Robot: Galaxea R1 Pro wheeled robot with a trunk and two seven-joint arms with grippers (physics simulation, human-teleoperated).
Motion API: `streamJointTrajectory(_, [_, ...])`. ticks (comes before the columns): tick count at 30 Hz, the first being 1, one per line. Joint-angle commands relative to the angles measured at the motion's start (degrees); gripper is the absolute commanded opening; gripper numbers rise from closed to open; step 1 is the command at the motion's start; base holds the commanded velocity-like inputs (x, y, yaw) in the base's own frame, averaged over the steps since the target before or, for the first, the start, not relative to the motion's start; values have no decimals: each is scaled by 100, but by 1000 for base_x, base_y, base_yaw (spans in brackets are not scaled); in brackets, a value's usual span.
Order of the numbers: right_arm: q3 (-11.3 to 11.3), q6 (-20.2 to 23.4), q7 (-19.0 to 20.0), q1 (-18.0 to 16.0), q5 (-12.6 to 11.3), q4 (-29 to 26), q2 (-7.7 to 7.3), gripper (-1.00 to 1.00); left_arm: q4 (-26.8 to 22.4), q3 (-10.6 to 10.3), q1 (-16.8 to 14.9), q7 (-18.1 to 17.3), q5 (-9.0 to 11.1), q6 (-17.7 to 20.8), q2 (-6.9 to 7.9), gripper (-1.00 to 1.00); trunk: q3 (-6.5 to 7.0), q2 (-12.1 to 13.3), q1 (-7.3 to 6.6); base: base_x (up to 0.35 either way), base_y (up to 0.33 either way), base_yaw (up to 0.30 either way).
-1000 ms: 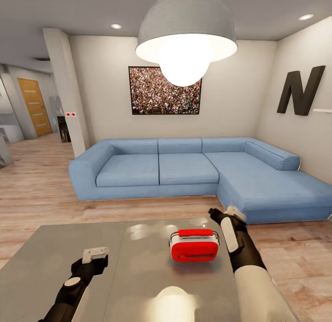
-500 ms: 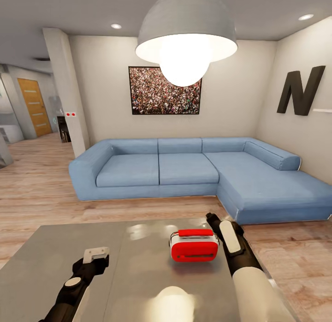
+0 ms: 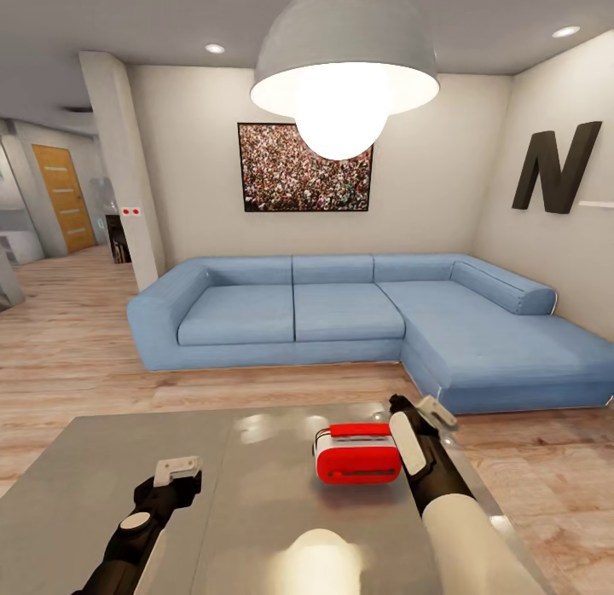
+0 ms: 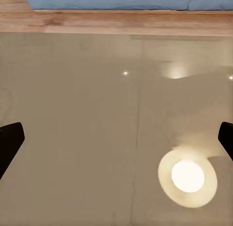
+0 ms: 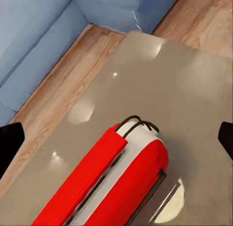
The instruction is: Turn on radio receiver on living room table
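Since the earlier frame, my right gripper (image 3: 424,407) has closed in beside the radio receiver (image 3: 358,453), jaws released. Receiver sits on the worktop (image 3: 102,459). My left gripper (image 3: 177,469) hovers, jaws released.

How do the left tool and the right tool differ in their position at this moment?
The right tool is close beside the radio receiver; the left tool is far from it, above bare table. The right tool reaches farther toward the sofa than the left tool. Both are open, holding nothing.
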Motion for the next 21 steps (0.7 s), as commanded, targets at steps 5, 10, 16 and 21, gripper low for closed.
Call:
streamJointTrajectory(5, [373, -660, -806, 0, 181, 10, 0, 100, 0, 0, 1, 9, 0, 0, 0, 100, 0, 0, 0, 0, 0, 0])
streamJointTrajectory(10, [802, -773, -1229, 0, 179, 16, 0, 100, 0, 0, 1, 10, 0, 0, 2, 100, 0, 0, 0, 0, 0, 0])
streamJointTrajectory(16, [1438, -778, -1392, 0, 25, 19, 0, 100, 0, 0, 1, 11, 0, -1, 6, 100, 0, 0, 0, 0, 0, 0])
streamJointTrajectory(21, [1775, -771, -1389, 0, -284, 20, 0, 100, 0, 0, 1, 11, 0, -4, 6, 100, 0, 0, 0, 0, 0, 0])
